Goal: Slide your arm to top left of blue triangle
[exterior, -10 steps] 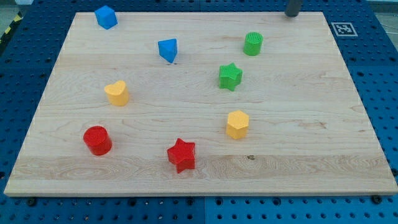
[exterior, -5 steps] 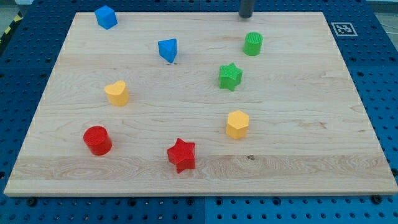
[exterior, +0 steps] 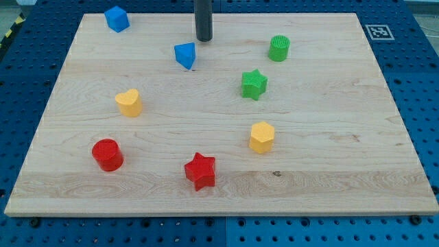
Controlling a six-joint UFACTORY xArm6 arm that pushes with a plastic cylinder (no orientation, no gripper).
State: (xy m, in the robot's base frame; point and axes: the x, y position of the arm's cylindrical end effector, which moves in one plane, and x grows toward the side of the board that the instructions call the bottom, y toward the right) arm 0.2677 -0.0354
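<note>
The blue triangle lies on the wooden board in its upper middle part. My tip stands just up and to the right of the blue triangle, a short gap away and not touching it. The dark rod rises out of the view's top edge.
A blue cube sits at the top left. A green cylinder and green star lie right of the tip. A yellow heart, red cylinder, red star and yellow hexagon lie lower.
My tip has slid left along the board's top edge and down, from the top right to just beside the blue triangle. No block has moved.
</note>
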